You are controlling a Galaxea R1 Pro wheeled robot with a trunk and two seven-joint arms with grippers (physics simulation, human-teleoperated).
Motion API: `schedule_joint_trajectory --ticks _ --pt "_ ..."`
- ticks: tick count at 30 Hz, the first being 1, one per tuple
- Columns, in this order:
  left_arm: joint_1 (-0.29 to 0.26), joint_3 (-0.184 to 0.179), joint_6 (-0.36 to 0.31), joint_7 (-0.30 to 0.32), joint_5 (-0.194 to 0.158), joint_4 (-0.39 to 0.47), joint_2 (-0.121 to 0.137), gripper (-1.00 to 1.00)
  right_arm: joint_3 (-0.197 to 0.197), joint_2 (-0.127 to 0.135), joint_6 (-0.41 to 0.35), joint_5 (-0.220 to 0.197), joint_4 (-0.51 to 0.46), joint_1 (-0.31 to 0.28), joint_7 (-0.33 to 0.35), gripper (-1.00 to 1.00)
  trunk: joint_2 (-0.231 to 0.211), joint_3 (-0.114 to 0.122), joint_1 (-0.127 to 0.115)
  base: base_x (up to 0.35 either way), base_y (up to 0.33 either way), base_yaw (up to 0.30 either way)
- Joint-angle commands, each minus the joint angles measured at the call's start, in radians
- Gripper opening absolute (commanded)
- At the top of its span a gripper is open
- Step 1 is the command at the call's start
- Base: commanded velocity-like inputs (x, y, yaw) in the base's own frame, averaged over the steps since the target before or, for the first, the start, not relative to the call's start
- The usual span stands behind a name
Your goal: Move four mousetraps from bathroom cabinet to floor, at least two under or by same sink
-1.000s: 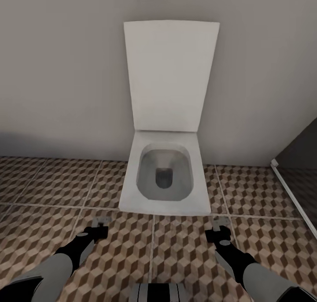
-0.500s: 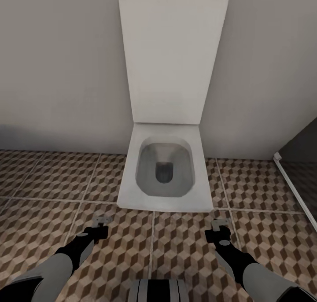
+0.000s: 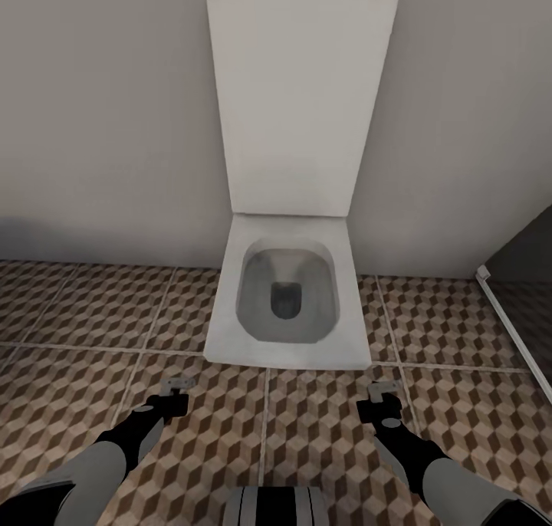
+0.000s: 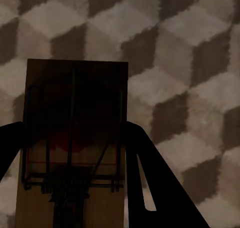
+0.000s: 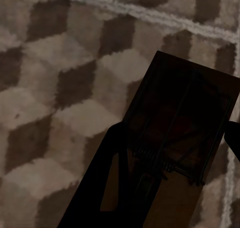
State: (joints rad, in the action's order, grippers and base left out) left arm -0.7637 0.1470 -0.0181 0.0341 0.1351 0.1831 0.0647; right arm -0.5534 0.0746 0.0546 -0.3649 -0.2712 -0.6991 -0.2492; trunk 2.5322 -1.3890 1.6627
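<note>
- The left gripper (image 3: 178, 389) is clamped on a flat tan wooden mousetrap with dark wire spring (image 4: 74, 143), carried above the cube-patterned brown and beige tiled floor (image 3: 84, 311), probably for setting down.
- The right gripper (image 3: 381, 393) likewise pinches a second tan wooden mousetrap (image 5: 187, 138) over a pale grout line.
- A glossy white square toilet with raised lid (image 3: 287, 304) stands at twelve o'clock; the grippers hang at seven and five o'clock.
- No sink is in sight, so I judge the traps should not be dropped here.
</note>
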Motion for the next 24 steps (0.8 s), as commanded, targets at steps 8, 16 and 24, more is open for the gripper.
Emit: schedule_joint_trajectory --ticks 8,16,24 --pt "0.000 0.008 -0.002 0.005 0.014 0.001 -0.001 -1.00 -0.008 0.001 0.004 -0.011 0.000 0.000 -0.004 -1.00 0.002 -0.032 0.003 0.000 0.000 0.000" --pt "0.000 0.009 -0.002 0.006 0.014 0.001 0.000 -1.00 -0.008 0.001 0.004 -0.011 0.000 0.000 -0.004 -1.00 0.002 -0.035 0.004 0.000 0.000 0.000" --pt "0.000 0.009 -0.002 0.006 0.013 0.001 0.000 -1.00 -0.008 0.001 0.004 -0.011 0.000 0.000 -0.004 -1.00 0.002 -0.035 0.004 0.000 0.000 0.000"
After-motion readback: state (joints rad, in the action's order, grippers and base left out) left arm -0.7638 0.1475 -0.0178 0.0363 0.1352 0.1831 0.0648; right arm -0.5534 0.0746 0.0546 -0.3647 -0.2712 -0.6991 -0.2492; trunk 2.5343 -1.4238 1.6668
